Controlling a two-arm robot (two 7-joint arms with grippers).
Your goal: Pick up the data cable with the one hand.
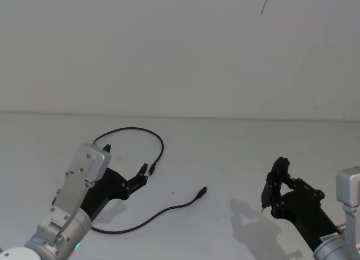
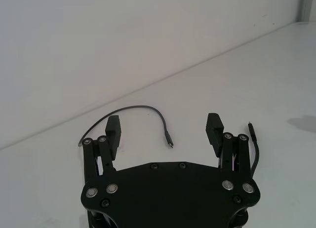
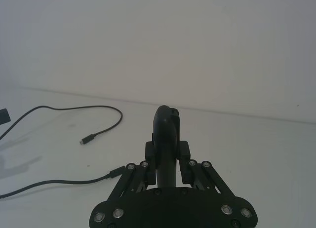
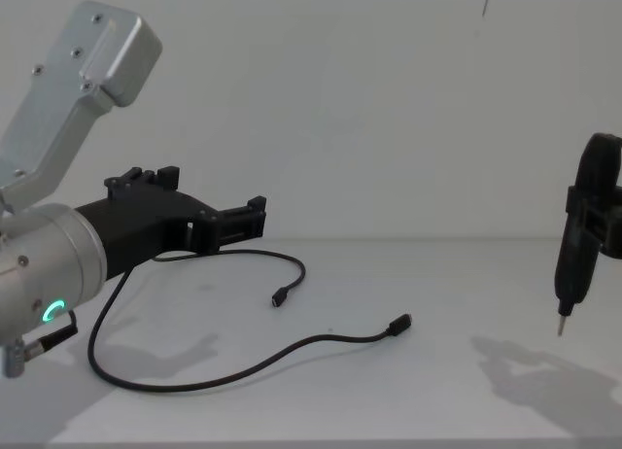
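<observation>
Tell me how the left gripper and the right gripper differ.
The left gripper is open and empty; the right gripper is shut on a pen-like tool. The left gripper is by the data cable; the right gripper is well away from it. Both are black.

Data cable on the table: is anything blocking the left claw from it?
Nothing visible does. The open left gripper hangs above the data cable, only table surface between them. The right gripper, holding a pen-like tool, sits far right.

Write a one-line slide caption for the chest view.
Open left hand hovers above the data cable lying slack on the white table; right hand holds a pen-like tool aside.
</observation>
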